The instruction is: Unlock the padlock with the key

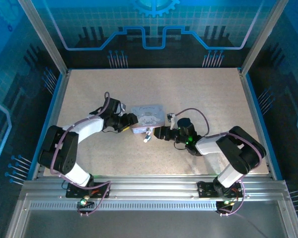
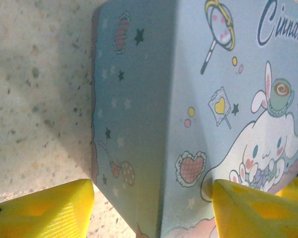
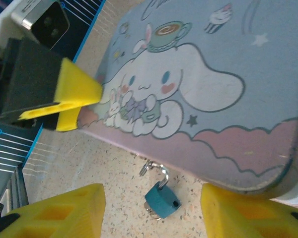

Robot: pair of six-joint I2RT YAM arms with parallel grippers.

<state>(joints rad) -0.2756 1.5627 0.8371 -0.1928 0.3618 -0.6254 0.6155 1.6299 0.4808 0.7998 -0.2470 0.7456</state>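
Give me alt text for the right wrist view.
A small teal padlock with a silvery shackle lies on the speckled table, between the right gripper's open yellow jaws and apart from both. Just behind it runs the pink edge of a pale blue tin printed with a cartoon white character.

Cool blue cast, soft-focus wrist close-ups

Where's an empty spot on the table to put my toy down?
The wide bare table between the tin and the back wall, or the near strip between the arm bases. The middle is crowded: left claw, right claw, tin and padlock.
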